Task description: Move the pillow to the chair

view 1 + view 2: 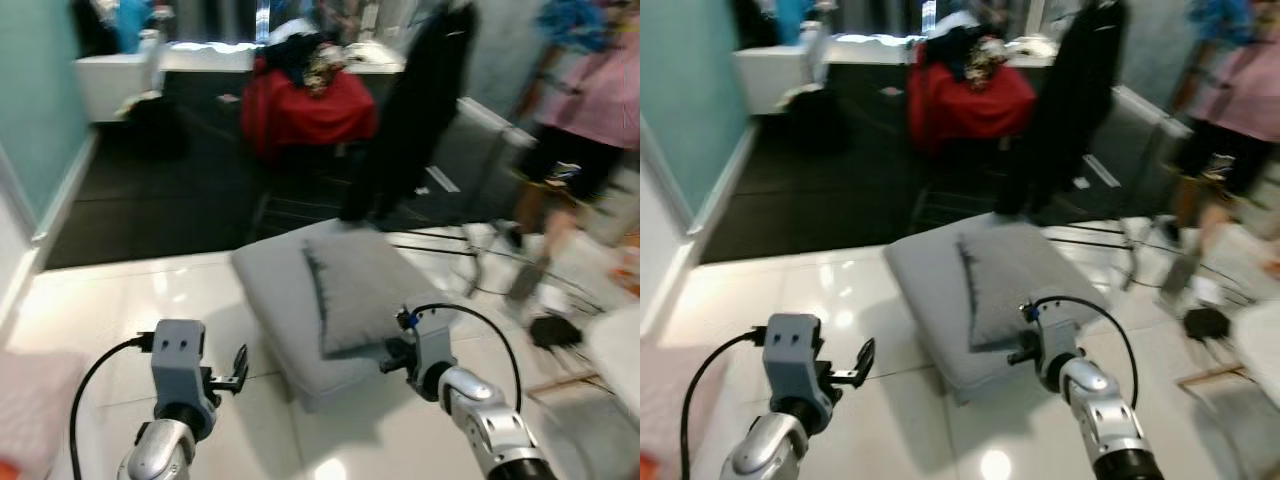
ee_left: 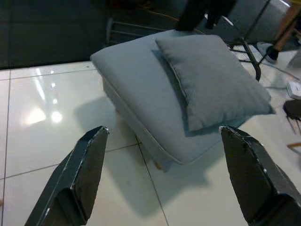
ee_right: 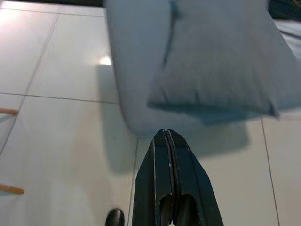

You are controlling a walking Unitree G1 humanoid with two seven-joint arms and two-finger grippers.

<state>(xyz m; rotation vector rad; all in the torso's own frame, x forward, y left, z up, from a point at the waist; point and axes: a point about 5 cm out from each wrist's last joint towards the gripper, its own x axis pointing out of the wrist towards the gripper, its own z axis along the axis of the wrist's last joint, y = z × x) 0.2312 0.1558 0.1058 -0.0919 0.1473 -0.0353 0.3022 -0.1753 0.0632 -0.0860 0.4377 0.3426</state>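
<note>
A grey pillow [image 1: 365,285] lies flat on the right half of a low grey cushioned seat [image 1: 272,285] standing on the white tiled floor ahead of me. My right gripper [image 1: 393,355] hovers just before the seat's near edge, below the pillow's front corner. In the right wrist view its fingers [image 3: 165,155] are pressed together, shut on nothing, and point at the pillow [image 3: 221,56]. My left gripper [image 1: 238,368] is held over the floor to the left of the seat. It is open, and its fingers [image 2: 84,165] stand wide apart, framing the seat [image 2: 136,80] and pillow [image 2: 211,80].
A person [image 1: 585,100] in a pink top stands at the right, with cables [image 1: 470,250] on the floor nearby. Behind the seat hangs a black garment [image 1: 415,110], and a red-draped heap [image 1: 310,110] sits on the dark floor. A teal wall [image 1: 35,90] runs along the left.
</note>
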